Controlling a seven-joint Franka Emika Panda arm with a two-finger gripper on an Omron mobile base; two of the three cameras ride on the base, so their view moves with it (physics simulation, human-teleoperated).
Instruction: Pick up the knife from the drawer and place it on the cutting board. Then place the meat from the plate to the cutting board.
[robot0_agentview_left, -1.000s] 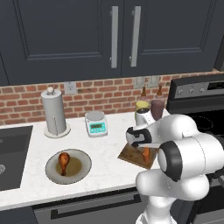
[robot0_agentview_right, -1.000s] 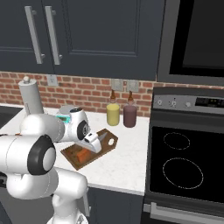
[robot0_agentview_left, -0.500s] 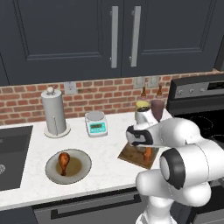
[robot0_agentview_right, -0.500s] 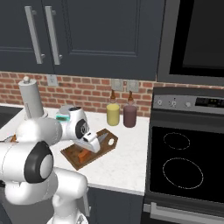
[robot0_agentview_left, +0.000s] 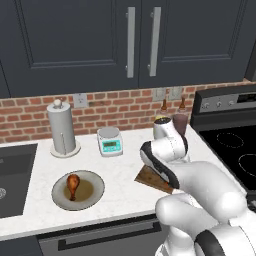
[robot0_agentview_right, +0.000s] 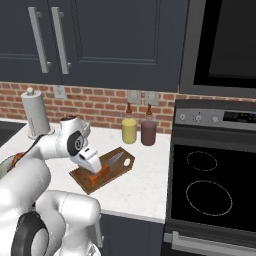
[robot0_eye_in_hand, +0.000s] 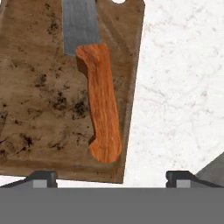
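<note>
I am looking down through the hand view at the knife (robot0_eye_in_hand: 103, 105), which is lying flat on the cutting board (robot0_eye_in_hand: 39, 100), close along one long edge of it, orange handle toward me and blade (robot0_eye_in_hand: 78, 26) running away toward the far end of the board with the hanging hole. The gripper (robot0_eye_in_hand: 111, 177) is hovering just above the handle end with its tips spread wide apart, one on each side and touching nothing, so I am judging the knife as delivered.

The next move is turning on the meat (robot0_agentview_left: 73, 184). It is sitting on the plate (robot0_agentview_left: 95, 192) near the front edge of the counter, well apart from the board (robot0_agentview_left: 150, 177) and off to the arm's left, toward the sink (robot0_agentview_left: 15, 170). Its long axis is running roughly front to back on the plate, so I am expecting to swing left and roll the wrist to straddle it.

I am reading no brands, labels or writing anywhere; the display of the small scale (robot0_agentview_left: 110, 141) is too small to make out.
</note>
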